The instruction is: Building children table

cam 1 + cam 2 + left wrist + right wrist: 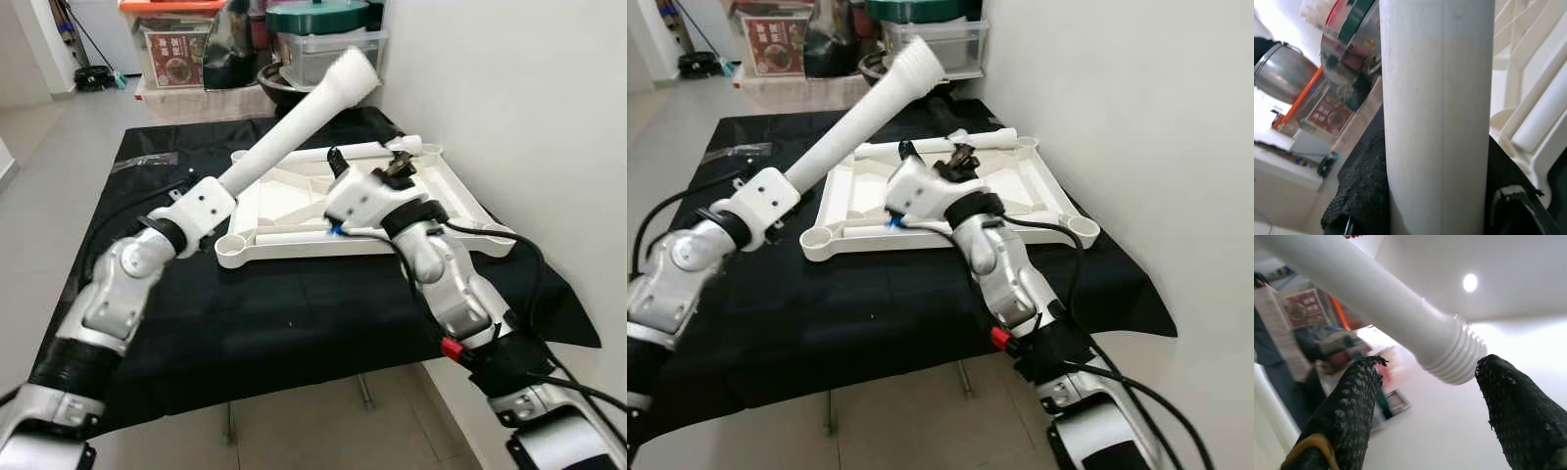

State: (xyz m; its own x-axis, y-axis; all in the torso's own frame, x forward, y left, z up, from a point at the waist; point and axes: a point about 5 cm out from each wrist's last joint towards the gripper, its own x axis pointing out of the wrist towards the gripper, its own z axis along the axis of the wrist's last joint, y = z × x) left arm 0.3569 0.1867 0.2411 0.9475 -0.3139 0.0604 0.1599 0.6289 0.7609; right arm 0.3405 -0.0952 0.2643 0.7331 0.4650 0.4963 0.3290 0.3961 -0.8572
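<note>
My left gripper [217, 196] is shut on a long white table leg [294, 127], which slants up and away over the table; its threaded end [355, 70] is in the air at the back. In the left wrist view the leg [1435, 122] sits between the black fingers [1361, 196]. An upside-down white tabletop [460, 196] lies on the black cloth. My right gripper [367, 164] is above it, open, fingers pointing up and holding nothing. A second leg [362, 150] lies along the tabletop's far edge and another [289, 238] along its near edge.
The work table carries a black cloth [294, 313] and stands against a white wall [509, 78] on the right. Storage boxes [171, 44] and a metal pot [279, 83] are stacked behind it. Tiled floor [59, 127] lies to the left and in front.
</note>
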